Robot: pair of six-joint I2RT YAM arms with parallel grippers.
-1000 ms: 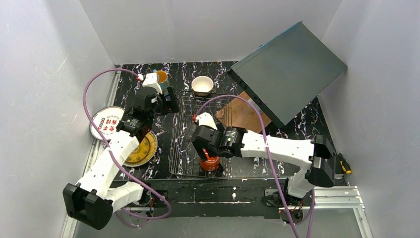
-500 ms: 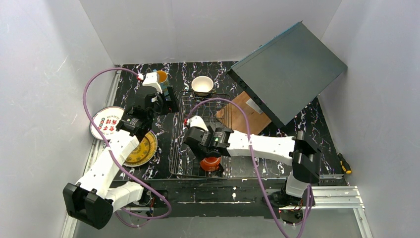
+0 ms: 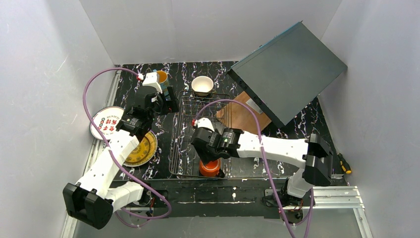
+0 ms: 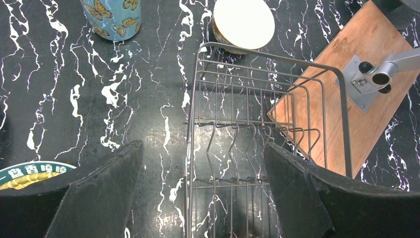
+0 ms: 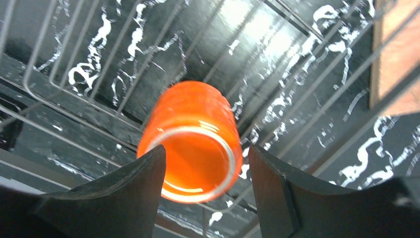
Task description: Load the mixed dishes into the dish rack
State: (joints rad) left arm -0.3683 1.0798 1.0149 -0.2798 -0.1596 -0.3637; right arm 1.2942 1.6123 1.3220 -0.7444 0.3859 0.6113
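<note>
The orange mug (image 3: 210, 168) stands upside down in the near end of the dish rack (image 3: 184, 130). My right gripper (image 3: 208, 151) hovers just above it, open; in the right wrist view the mug (image 5: 190, 141) sits between the spread fingers (image 5: 124, 191), with a gap on its right side. My left gripper (image 3: 167, 103) is open and empty over the rack's far left rim (image 4: 195, 94). The blue patterned mug (image 3: 162, 77) and the white-and-tan bowl (image 3: 202, 85) stand behind the rack. The yellow plate (image 3: 142, 149) and the white plate (image 3: 106, 122) lie left of it.
A brown wooden board (image 3: 243, 115) lies right of the rack under a large grey slanted panel (image 3: 289, 69). In the left wrist view the board (image 4: 366, 99) bears a metal bracket (image 4: 369, 82). White walls close in the table on three sides.
My right arm swung left and then back, and the orange mug now shows more fully below the gripper near the rack's front. The left arm has not moved.
</note>
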